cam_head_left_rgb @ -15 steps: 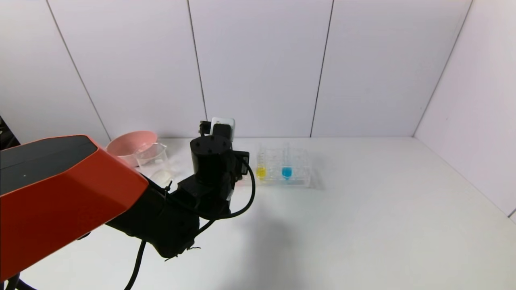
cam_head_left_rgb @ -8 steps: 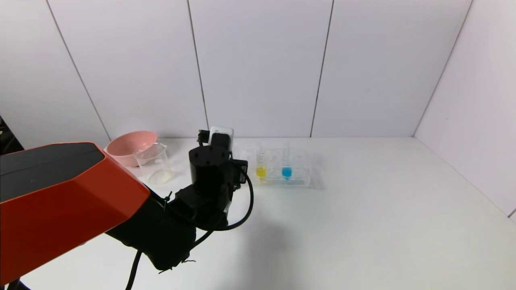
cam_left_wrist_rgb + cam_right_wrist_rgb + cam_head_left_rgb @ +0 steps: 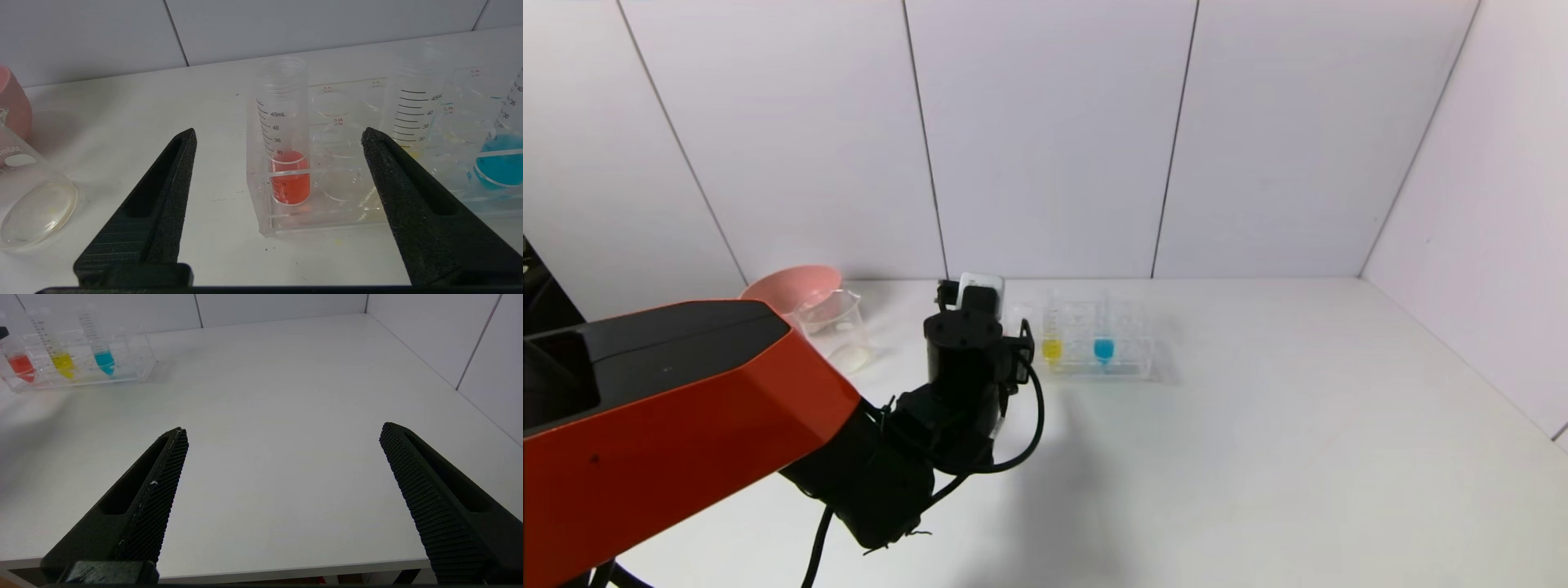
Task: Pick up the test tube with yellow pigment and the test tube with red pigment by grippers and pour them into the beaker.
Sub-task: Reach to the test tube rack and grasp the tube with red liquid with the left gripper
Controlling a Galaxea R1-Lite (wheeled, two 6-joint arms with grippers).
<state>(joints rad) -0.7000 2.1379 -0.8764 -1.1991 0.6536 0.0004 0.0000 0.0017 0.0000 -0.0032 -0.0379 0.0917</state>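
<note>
The test tube with red pigment (image 3: 286, 175) stands upright in the end slot of a clear rack (image 3: 261, 220). My left gripper (image 3: 278, 134) is open, and the red tube lies straight ahead of the gap between its fingers, touching neither. In the head view the left wrist (image 3: 964, 351) hides that tube. The test tube with yellow pigment (image 3: 1051, 349) stands in the same rack, partly behind one left finger (image 3: 408, 196). The beaker (image 3: 837, 331) stands to the left of the rack. My right gripper (image 3: 284, 430) hangs open and empty over the table's near edge.
A tube with blue liquid (image 3: 1103, 349) stands in the rack beyond the yellow one. A pink bowl (image 3: 784, 290) sits behind the beaker by the back wall. White wall panels close the table at the back and right.
My left gripper has opened. The left arm has shifted a little to the right and towards the rack. Rack, beaker and bowl have stayed put.
</note>
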